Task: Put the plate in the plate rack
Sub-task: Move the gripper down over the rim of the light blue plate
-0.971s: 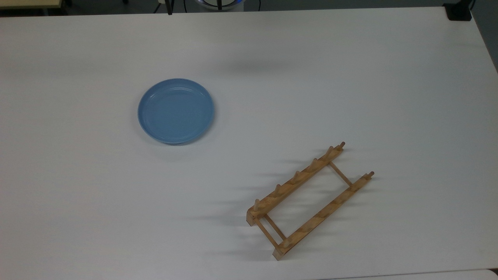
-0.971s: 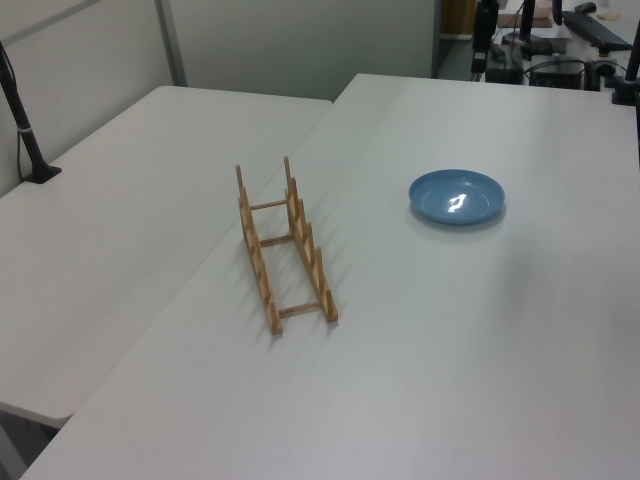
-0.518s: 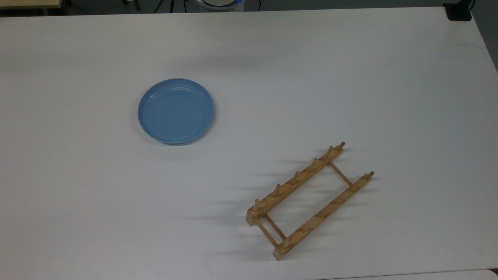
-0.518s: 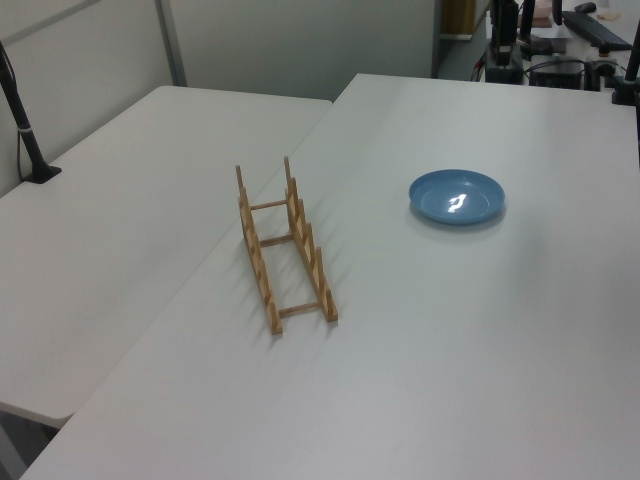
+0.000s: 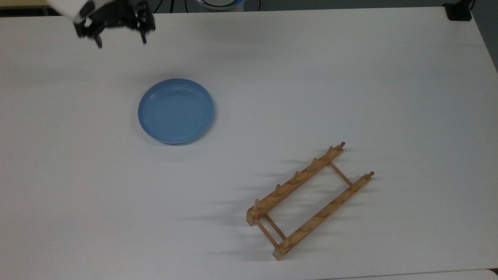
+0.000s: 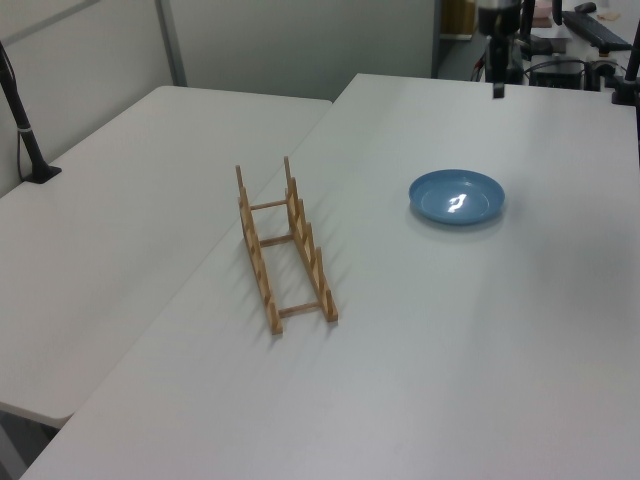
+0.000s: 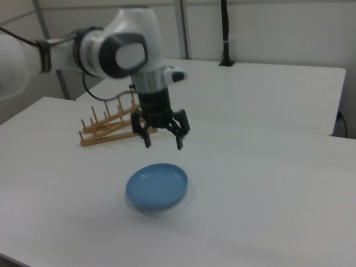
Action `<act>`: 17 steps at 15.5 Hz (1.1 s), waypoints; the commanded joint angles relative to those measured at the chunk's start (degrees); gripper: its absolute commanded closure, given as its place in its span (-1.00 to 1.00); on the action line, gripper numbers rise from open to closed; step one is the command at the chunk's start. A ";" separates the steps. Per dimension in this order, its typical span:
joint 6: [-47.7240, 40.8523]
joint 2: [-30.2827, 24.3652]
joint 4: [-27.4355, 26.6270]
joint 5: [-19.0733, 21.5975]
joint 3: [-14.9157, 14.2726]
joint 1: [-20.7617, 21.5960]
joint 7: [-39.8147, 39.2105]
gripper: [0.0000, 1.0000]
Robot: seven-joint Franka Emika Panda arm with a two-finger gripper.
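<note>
light-blue and flat on the white table (image 5: 350, 77), the plate (image 5: 176, 111) lies well apart from the wooden plate rack (image 5: 309, 200) — the rack stands toward the top view's lower right. the gripper (image 7: 163, 141) hangs above the plate with its fingers spread wide and nothing between them — at the top view's upper left.

We see the plate (image 5: 176, 111), round and light blue with a shallow rim, lying flat and empty, left of centre in the top view. The plate rack (image 5: 309, 200), light-brown wood with pegged rails, sits lower right, well apart.
</note>
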 commanded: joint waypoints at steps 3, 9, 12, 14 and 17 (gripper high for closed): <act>17.83 3.16 -10.96 0.39 -0.36 0.82 10.75 -1.00; 20.13 9.33 -10.17 -0.23 -0.45 -0.14 18.84 -0.91; 20.22 10.12 -10.26 0.38 -0.45 -1.37 19.90 -0.80; 20.31 10.91 -10.26 0.56 -0.45 -1.55 21.13 -0.78; 20.57 13.02 -10.17 0.56 -0.45 -1.55 22.01 -0.78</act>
